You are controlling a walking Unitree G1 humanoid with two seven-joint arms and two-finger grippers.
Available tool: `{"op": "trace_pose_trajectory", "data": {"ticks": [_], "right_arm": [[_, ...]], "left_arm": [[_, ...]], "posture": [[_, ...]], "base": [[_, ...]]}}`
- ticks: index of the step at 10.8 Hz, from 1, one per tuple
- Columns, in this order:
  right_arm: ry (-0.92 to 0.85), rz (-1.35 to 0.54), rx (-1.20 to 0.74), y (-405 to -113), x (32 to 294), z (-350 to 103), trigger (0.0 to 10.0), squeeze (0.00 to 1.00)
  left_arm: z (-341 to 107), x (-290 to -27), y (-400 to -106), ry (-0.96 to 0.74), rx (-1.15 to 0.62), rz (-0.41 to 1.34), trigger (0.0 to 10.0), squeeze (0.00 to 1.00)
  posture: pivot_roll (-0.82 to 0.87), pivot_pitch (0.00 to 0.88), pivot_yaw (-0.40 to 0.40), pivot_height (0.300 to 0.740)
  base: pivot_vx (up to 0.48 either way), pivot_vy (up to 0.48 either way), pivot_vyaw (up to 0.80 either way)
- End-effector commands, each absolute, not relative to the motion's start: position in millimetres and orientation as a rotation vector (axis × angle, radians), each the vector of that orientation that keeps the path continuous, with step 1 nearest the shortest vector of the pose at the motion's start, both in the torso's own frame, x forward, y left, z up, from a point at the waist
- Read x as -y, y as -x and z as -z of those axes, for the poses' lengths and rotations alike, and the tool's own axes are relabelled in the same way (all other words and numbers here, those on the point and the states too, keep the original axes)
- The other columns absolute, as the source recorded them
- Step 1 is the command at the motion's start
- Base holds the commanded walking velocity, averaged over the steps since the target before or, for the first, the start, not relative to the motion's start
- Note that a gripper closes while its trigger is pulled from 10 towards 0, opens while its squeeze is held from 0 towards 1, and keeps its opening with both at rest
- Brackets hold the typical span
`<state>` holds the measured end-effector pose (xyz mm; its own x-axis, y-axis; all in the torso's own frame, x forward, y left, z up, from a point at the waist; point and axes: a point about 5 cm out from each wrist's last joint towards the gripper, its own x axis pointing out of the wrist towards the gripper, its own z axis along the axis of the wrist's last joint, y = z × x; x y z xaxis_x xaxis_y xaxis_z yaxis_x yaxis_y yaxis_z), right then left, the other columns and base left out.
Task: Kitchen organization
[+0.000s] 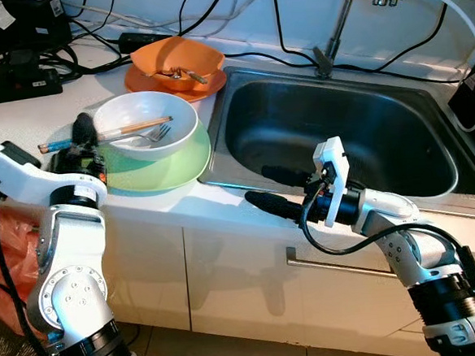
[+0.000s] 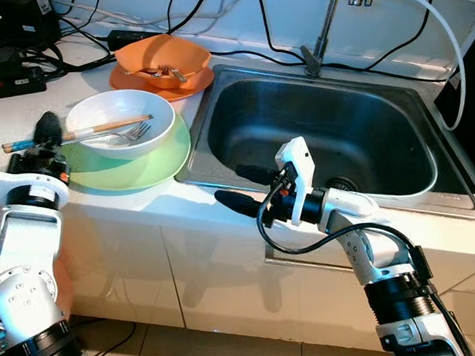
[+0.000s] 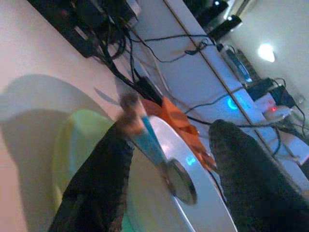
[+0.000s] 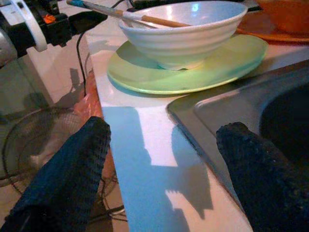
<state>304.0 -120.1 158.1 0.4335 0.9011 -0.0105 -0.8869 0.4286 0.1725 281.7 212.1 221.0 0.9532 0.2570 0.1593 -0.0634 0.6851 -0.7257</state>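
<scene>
White bowl (image 1: pixel 146 123) on green plate (image 1: pixel 171 166), sink (image 1: pixel 332 131) alongside

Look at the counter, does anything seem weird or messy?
A bit. The chopsticks and fork lie across the white bowl, and the chopsticks poke out past its rim towards the open left gripper. The bowl sits off-centre on the green plate.

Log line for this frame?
left gripper: open at chopsticks | right gripper: open, sink front edge | white bowl on green plate
</scene>
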Motion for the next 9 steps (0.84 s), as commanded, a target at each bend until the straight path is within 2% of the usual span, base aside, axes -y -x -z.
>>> {"op": "trace_pose_trajectory", "data": {"ticks": [1,9], "right_arm": [[-0.142,-1.131,-0.107,-300.3,122.2,-160.7,10.0,0.0],[-0.136,-1.123,-0.116,-299.4,120.1,-160.1,10.0,0.0]], "left_arm": [[-233.1,-213.3,-280.7,0.809,0.304,-0.184,0.0,0.0],[-239.7,-215.4,-282.7,0.839,0.327,-0.197,0.0,0.0]], "posture": [[0.18,0.048,-0.096,0.74],[0.18,0.041,-0.093,0.74]], "base": [[0.0,0.0,0.0],[0.0,0.0,0.0]]}}
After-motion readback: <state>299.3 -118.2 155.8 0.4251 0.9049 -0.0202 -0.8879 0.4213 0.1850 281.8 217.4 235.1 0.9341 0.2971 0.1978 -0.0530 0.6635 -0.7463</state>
